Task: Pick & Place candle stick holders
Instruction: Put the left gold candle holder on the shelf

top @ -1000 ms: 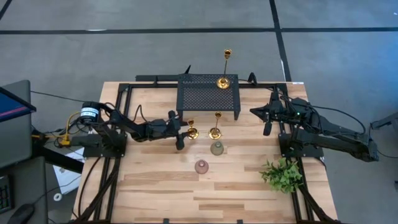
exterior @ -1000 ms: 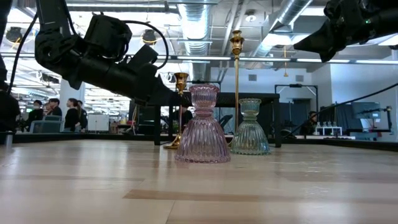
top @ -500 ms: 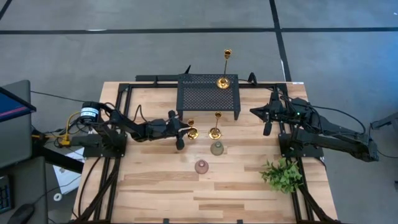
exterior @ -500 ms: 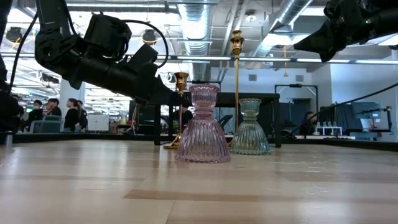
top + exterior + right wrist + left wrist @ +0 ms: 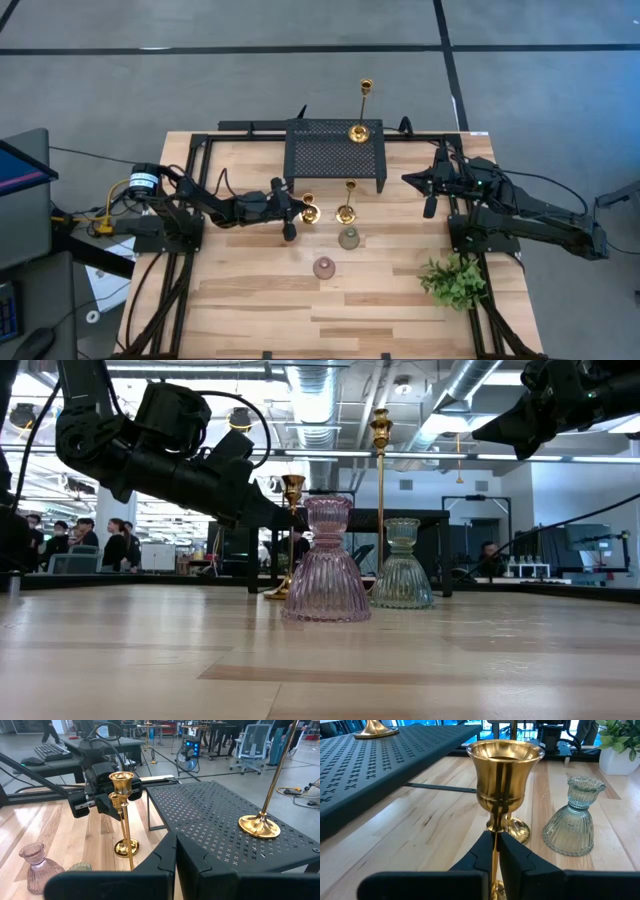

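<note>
The short gold candlestick [image 5: 309, 211] stands on its round base in front of the rack, with my left gripper [image 5: 298, 212] shut on its stem. A taller gold one [image 5: 346, 206] stands just right of it. The tallest [image 5: 361, 124] stands on the black rack [image 5: 335, 153]. The grey-green holder [image 5: 349, 238] and the pink holder [image 5: 324, 267] sit nearer the table's front. My right gripper [image 5: 429, 205] hangs shut above the table's right side, holding nothing. My left gripper pinches the short candlestick's thin stem [image 5: 494, 838] between its two fingers, below the cup [image 5: 505, 765]. The fingers come in level from the table's left and lie across the stem. The candlestick stays upright, its base [image 5: 273, 595] on the table.
A leafy green plant in a white pot stands at the table's near right. The rack stands at the far middle, close behind the gold candlesticks. Bare wood spreads across the near half. People and desks show in the room beyond.
My left gripper has shut on the short candlestick's stem. The candlestick's cup has shifted slightly toward the taller one, and its base stays on the table.
</note>
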Robot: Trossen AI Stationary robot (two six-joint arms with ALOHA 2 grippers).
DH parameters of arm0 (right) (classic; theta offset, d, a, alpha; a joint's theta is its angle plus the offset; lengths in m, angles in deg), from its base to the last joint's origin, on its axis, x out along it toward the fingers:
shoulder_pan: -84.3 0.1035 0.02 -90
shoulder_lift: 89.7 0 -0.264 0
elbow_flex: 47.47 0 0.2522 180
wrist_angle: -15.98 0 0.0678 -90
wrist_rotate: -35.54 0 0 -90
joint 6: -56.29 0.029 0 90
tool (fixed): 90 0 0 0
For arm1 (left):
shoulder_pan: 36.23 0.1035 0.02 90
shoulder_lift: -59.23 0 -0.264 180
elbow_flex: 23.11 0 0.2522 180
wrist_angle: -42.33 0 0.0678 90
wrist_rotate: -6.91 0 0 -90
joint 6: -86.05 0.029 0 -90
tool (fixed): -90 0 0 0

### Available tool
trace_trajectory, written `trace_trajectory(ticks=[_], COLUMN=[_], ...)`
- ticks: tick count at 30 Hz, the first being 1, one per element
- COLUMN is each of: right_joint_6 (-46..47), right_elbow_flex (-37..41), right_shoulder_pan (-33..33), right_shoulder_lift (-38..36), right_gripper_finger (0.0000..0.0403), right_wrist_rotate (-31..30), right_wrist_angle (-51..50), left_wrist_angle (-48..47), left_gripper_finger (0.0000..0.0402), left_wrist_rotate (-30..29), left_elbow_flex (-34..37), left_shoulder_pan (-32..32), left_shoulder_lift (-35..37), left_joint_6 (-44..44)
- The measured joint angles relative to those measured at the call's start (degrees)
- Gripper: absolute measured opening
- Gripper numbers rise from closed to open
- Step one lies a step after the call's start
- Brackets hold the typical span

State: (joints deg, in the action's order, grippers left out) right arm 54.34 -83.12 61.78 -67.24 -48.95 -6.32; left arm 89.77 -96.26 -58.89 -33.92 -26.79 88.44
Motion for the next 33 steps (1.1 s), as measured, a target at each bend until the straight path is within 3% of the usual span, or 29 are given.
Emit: trace_trajectory(ticks=[8,16,24,28,33], right_joint_6=[-0.02,-0.02,-0.03,-0.02,-0.03], right_elbow_flex=[0.00,0.00,0.00,0.00,0.00], right_shoulder_pan=[0.00,0.00,-0.02,-0.02,-0.02], right_shoulder_lift=[0.00,0.02,0.02,0.02,0.02], right_gripper_finger=[0.0000,0.0000,0.0000,0.0000,0.0000], right_wrist_rotate=[0.00,0.00,0.00,0.00,0.00], right_wrist_angle=[-0.48,-0.48,-0.48,-0.48,-0.48], left_wrist_angle=[-13.79,-34.12,-41.99,-45.28,-50.49], left_gripper_finger=[0.0011,0.0011,0.0011,0.0011,0.0011], left_wrist_rotate=[-0.23,-0.80,-0.78,-0.72,-0.50], left_elbow_flex=[-0.04,0.11,0.02,-2.89,-10.47], left_shoulder_pan=[-0.21,-1.36,-2.32,-2.32,-2.26], left_shoulder_lift=[8.36,26.19,40.53,43.39,41.21], left_joint_6=[-1.68,-6.26,-8.84,-8.87,-4.88])
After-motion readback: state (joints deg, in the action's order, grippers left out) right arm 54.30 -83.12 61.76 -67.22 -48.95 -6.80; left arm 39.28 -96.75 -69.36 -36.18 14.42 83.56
